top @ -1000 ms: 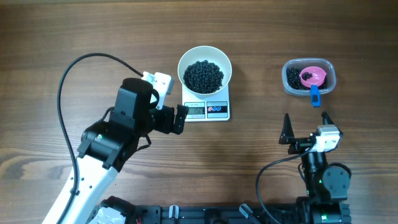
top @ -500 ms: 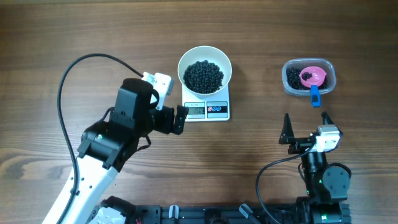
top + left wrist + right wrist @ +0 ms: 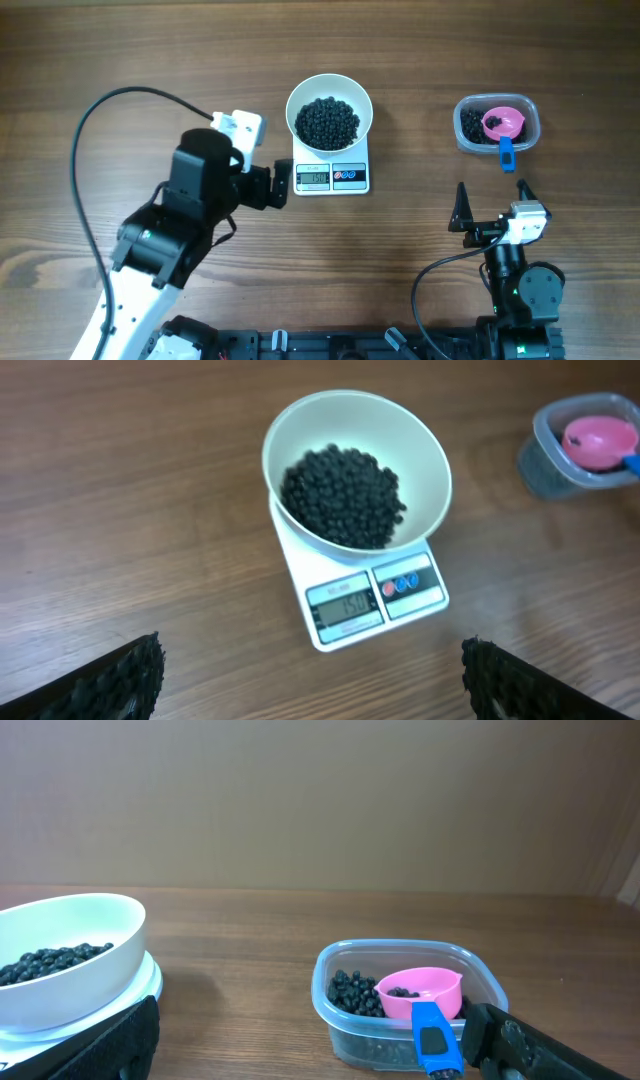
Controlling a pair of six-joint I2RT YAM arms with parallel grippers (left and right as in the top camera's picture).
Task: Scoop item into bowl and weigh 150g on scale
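The white bowl (image 3: 301,98) stands on the white scale (image 3: 350,178) at mid-table, holding a dark heap of the item, small black beads (image 3: 327,122). My left gripper (image 3: 283,188) hovers open just left of the scale's display, with nothing between its fingers. In the left wrist view the bowl (image 3: 432,455), the beads (image 3: 342,495) and the scale (image 3: 375,600) lie ahead of the gripper (image 3: 310,682); the display seems to read 150. My right gripper (image 3: 492,202) is open and empty near the front right, well short of the bowl (image 3: 85,982).
A clear plastic tub (image 3: 470,140) at the back right holds more beads and a pink scoop (image 3: 503,122) with a blue handle (image 3: 506,153). In the right wrist view the tub (image 3: 345,1018) and scoop (image 3: 422,990) sit just ahead of the fingers.
My left arm has drawn back a little to the left, away from the scale. The right arm, bowl, scale and tub have not moved.
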